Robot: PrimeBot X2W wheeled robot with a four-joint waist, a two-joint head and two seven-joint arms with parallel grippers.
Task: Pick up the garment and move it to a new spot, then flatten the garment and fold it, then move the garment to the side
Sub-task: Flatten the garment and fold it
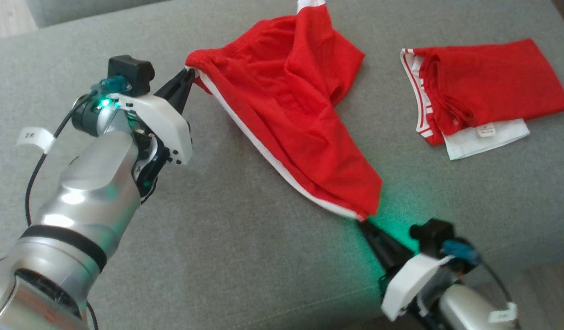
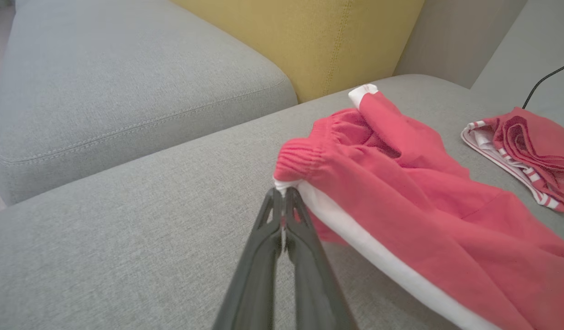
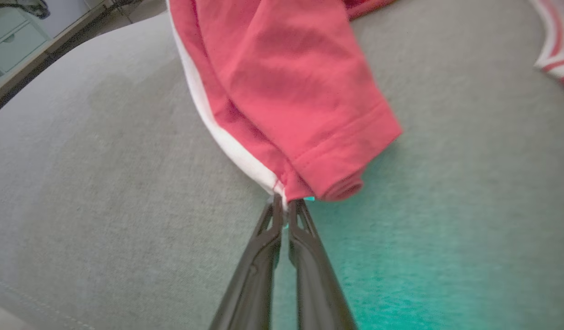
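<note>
the red garment [image 1: 300, 105], a pair of shorts with a white side stripe [image 1: 263, 151], lies crumpled on the grey sofa cushion [image 1: 208, 238], strung loosely between the two arms. the left gripper [image 1: 189, 75] has its jaws clenched on the white edge at the corner of the elastic waistband [image 2: 300, 158]. the right gripper [image 1: 362, 225] has its jaws clenched on the stripe's end by the leg hem [image 3: 341, 156]. both pinches take only a sliver of cloth at the very tips.

the fabric looks thin, light and limp. it will likely sag and bunch wherever it is unsupported, and it should weigh next to nothing. the gathered waistband and stitched hem look like the thickest, firmest places, so these corners seem the right holds. such shallow bites could slip if the cloth is pulled taut. a second folded garment [image 1: 488, 82] lies well apart toward the right, so a new spot should keep away from it.
</note>
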